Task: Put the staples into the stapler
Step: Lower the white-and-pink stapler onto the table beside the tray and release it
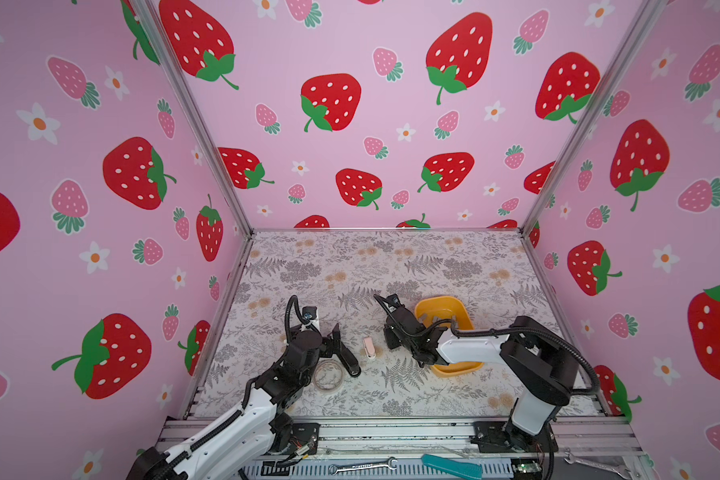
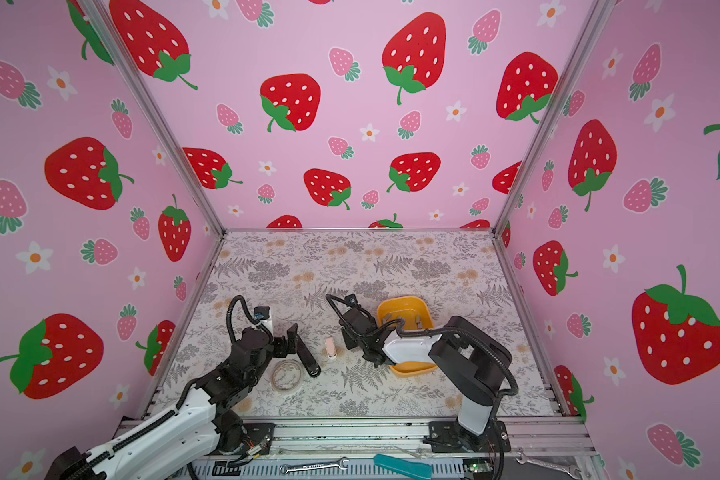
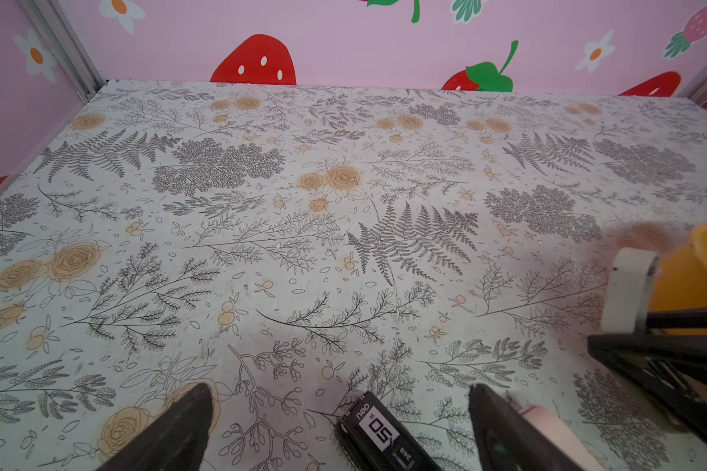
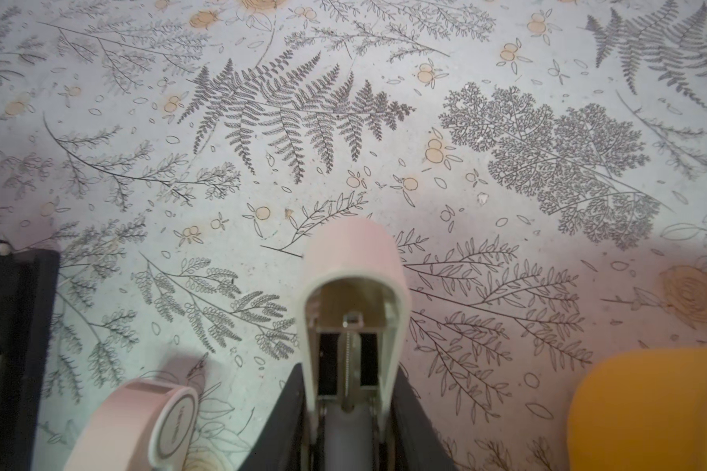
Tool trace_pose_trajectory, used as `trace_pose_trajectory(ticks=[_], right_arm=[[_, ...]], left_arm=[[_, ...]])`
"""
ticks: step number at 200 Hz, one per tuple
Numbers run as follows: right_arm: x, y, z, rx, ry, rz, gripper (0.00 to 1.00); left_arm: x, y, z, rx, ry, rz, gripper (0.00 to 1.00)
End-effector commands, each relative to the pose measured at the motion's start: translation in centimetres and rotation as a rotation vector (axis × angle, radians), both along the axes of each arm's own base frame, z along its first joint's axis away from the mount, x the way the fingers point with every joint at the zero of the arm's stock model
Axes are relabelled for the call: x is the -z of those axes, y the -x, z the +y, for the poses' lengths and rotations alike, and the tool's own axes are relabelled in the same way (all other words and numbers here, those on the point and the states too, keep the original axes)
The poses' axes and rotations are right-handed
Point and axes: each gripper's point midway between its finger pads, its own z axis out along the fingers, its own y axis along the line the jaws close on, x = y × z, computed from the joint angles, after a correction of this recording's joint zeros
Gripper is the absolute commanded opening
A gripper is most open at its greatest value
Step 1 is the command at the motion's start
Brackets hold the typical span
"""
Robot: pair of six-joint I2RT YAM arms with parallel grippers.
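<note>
A steel spanner and a teal-handled tool lay on the front rail. Beyond them the counter wore a matt fern-and-rose print, walled by pink strawberry panels. The left fingers stood wide apart astride the glossy black stapler, gripping nothing. The right fingers were closed on the pink stapler, its hollow top swung open and its spring bared. The grey staples lay in the rounded yellow tray.

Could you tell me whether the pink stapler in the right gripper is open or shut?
Open: the pale pink plastic stapler shows its cover's hollow underside and an exposed spring.
</note>
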Motion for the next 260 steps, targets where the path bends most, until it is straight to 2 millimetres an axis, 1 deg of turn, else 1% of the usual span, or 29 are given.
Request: trace_pose_trajectory(ticks=[1,37,54,73,94,112,140,154,165,182,183,194,197,206,215,216,217,221,223,224,227,237,245,255,260], right_arm=[[-0.1,-0.7,0.4,0.042,-0.013,-0.015,0.1],[0.6,-0.8,0.6,0.051,-0.018,-0.005,0.11],[0.6,-0.9,0.7,0.056,-0.02,-0.008,0.22],[0.7,-0.9,0.8,0.052,-0.021,-0.004,0.28],[1.1,-0.9,0.7,0.052,-0.008,-0.006,0.31],[1.1,-0.9,0.6,0.049,-0.007,-0.006,0.39],[0.2,-0.7,0.9,0.038,-0.034,-0.009,0.49],[-0.6,-0.6,0.8,0.041,-0.058,-0.018,0.5],[-1.7,-0.6,0.8,0.038,-0.078,-0.032,0.51],[-4.1,-0.7,0.7,0.037,-0.115,-0.065,0.51],[-4.6,-0.7,0.7,0.038,-0.122,-0.071,0.51],[-6.9,-0.9,0.5,0.043,-0.16,-0.107,0.51],[-7.7,-0.9,0.5,0.045,-0.172,-0.119,0.55],[-10.2,-1.2,0.3,0.053,-0.205,-0.163,0.6],[-13.2,-1.9,-0.1,0.063,-0.229,-0.218,0.63],[-13.2,-1.9,-0.1,0.063,-0.229,-0.218,0.63],[-13.8,-2.0,-0.3,0.069,-0.232,-0.228,0.63],[-15.0,-2.4,-0.9,0.095,-0.24,-0.249,0.63],[-15.2,-2.5,-1.0,0.101,-0.24,-0.254,0.63],[-15.9,-2.6,-1.4,0.117,-0.246,-0.265,0.63],[-16.8,-2.8,-1.9,0.137,-0.254,-0.282,0.64],[-19.2,-2.8,-3.8,0.195,-0.298,-0.334,0.66],[-20.2,-2.3,-5.1,0.217,-0.357,-0.368,0.68],[-20.1,-1.0,-6.2,0.184,-0.431,-0.39,0.68],[-19.5,-0.3,-6.6,0.157,-0.459,-0.398,0.69]], left_arm=[[-0.4,0.0,0.1,-0.011,0.03,-0.024,0.99],[-0.5,0.2,0.1,-0.003,0.037,-0.034,0.99],[-0.6,0.1,0.1,-0.007,0.038,-0.036,0.99],[-0.5,0.2,0.0,0.001,0.038,-0.034,0.99],[-0.6,0.2,0.0,0.004,0.041,-0.036,0.99],[-0.7,0.3,0.1,-0.002,0.044,-0.042,0.99],[-0.8,0.4,0.5,-0.017,0.049,-0.057,0.99],[-1.0,0.4,0.5,-0.015,0.051,-0.065,0.99],[-1.2,0.5,0.5,-0.013,0.049,-0.072,0.99],[-1.6,0.5,0.5,-0.002,0.045,-0.077,0.99],[-1.7,0.5,0.5,-0.002,0.045,-0.077,0.99],[-2.3,0.6,0.5,-0.006,0.053,-0.071,0.99],[-2.5,0.7,0.5,-0.008,0.057,-0.071,0.99],[-3.4,0.6,0.4,-0.007,0.077,-0.081,0.99],[-4.6,0.5,0.0,0.005,0.109,-0.103,0.99],[-4.7,0.5,0.0,0.007,0.112,-0.104,0.99],[-4.9,0.5,-0.1,0.01,0.115,-0.109,0.99],[-5.5,0.4,-0.4,0.02,0.13,-0.124,0.99],[-5.9,0.3,-0.5,0.026,0.138,-0.131,0.99],[-6.1,0.3,-0.6,0.029,0.141,-0.135,0.99],[-6.6,0.3,-0.8,0.038,0.15,-0.145,0.99],[-8.6,0.1,-1.5,0.067,0.179,-0.173,0.99],[-10.3,0.0,-2.0,0.09,0.196,-0.191,0.99],[-12.6,-0.1,-2.9,0.136,0.209,-0.219,0.99],[-13.7,-0.2,-3.3,0.16,0.21,-0.235,0.99]])
